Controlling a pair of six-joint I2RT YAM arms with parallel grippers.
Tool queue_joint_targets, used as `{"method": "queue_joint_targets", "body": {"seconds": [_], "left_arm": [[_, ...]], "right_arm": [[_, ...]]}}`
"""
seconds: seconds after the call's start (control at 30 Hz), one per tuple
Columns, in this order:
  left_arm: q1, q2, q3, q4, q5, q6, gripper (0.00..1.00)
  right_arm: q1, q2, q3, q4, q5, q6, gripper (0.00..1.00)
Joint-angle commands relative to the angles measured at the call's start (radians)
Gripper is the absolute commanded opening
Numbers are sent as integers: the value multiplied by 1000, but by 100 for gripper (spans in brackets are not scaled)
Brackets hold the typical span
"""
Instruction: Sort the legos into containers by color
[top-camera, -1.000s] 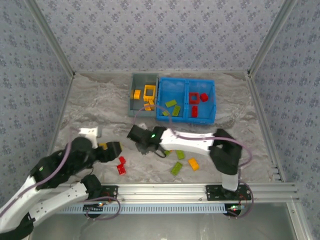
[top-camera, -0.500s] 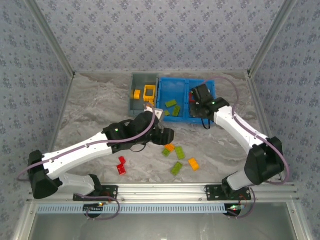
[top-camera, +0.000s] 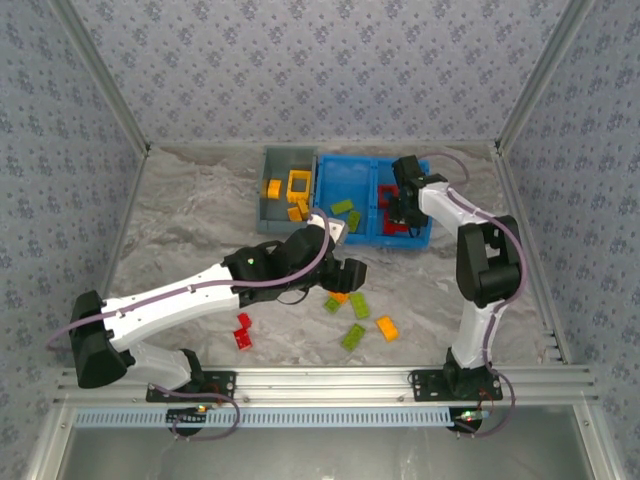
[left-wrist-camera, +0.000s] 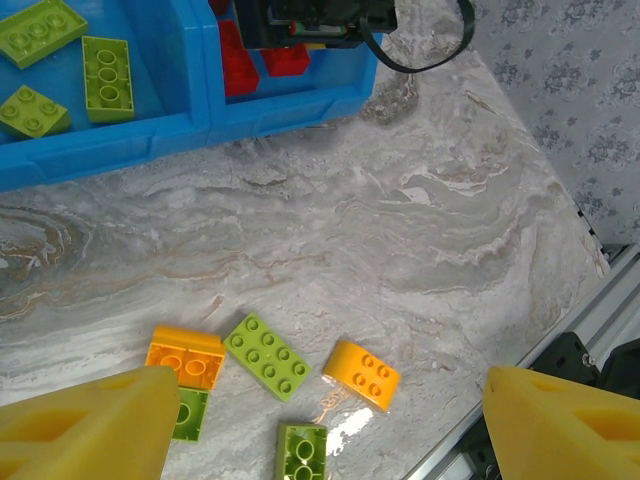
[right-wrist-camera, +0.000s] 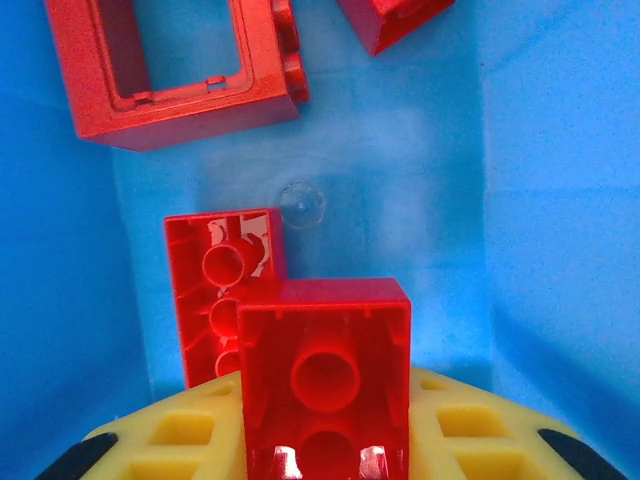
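My right gripper (top-camera: 400, 208) reaches down into the right compartment of the blue bin (top-camera: 345, 238). It is shut on a red brick (right-wrist-camera: 325, 375), held underside up just above the bin floor. Below it lie a red frame (right-wrist-camera: 170, 75) and another red brick (right-wrist-camera: 222, 285). My left gripper (top-camera: 350, 275) hovers wide open over loose legos on the table: an orange brick (left-wrist-camera: 185, 357), a green brick (left-wrist-camera: 267, 356), a rounded yellow-orange brick (left-wrist-camera: 362, 374) and an overturned green brick (left-wrist-camera: 300, 452). Nothing is between its fingers (left-wrist-camera: 90, 425). The left compartment holds green bricks (top-camera: 345, 207).
The grey bin (top-camera: 265, 195) beside the blue one holds yellow pieces, among them a yellow frame (top-camera: 299, 183). Two red bricks (top-camera: 243, 331) lie on the table near the left arm. The metal frame rail (top-camera: 350, 380) runs along the near edge.
The right arm swung from the table's middle to the blue bin and now sits deeper in the red compartment. The left arm stretched from the near left out over the loose bricks.
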Motion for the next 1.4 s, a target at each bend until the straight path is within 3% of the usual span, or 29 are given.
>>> {"method": "queue_joint_targets", "body": {"seconds": [0.0,0.23,0.4,0.6,0.8,1.0,1.17,1.37], "left_arm": [[-9,-23,34,11,-25,25,80],[-9,-30,34,1,-30,29,79],[-9,-33,30,-2,-36,27,79],[-9,-36,21,-37,-78,6,79],[-8,-58,11,-124,-132,-30,80],[-3,-73,8,-177,-83,36,80],[-6,76,70,-217,60,42,79],[-46,342,227,-266,144,-115,72]], "right_arm": [[-15,31,51,-48,12,-33,36],[-6,36,63,-20,-89,-49,55],[-7,-4,54,20,-163,-47,54],[-4,-129,40,13,-121,-44,52],[46,-340,-10,-15,-22,-45,52],[195,-633,-138,-54,73,-32,54],[343,-877,-209,-227,115,75,57],[391,-1120,-238,-377,1,104,61]]}}
